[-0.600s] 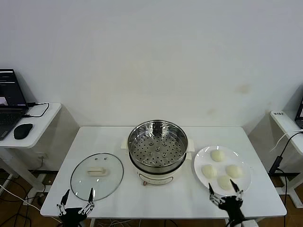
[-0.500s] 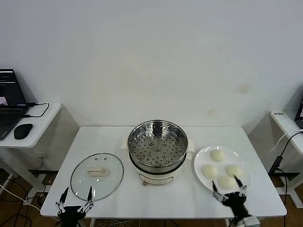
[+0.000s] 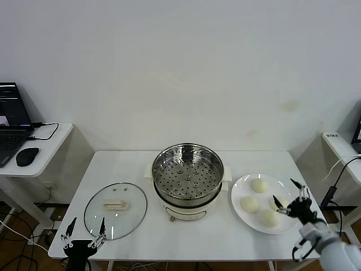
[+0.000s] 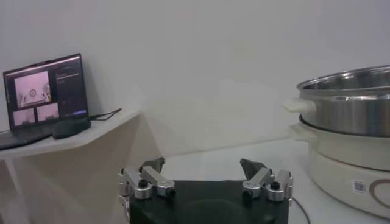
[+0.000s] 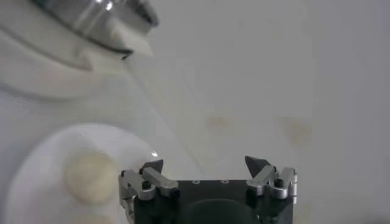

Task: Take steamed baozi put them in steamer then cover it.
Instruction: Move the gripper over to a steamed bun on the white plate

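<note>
over plate [image 3: 242, 217], right: right gripper [image 3: 291, 197], fingers spread wide, above four steamed baozi [image 3: 250, 204].
left gripper [image 3: 84, 237] spread wide, near edge, by cover [image 3: 115, 210]; steamer [image 3: 188, 176] centre.

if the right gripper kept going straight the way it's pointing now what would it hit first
Probably nothing close: the open right gripper hovers over the flat white plate, apparently pointing past its far edge toward the plain white wall. Depth is unclear.

The black two-fingered right gripper [image 3: 292, 197] joins a rounded pale-grey wrist casing with a thin black cable looping beside it. The matching black left gripper [image 3: 84, 239] has silver knuckle links — each carrying a dark round screw — and pointed dark tips.
</note>
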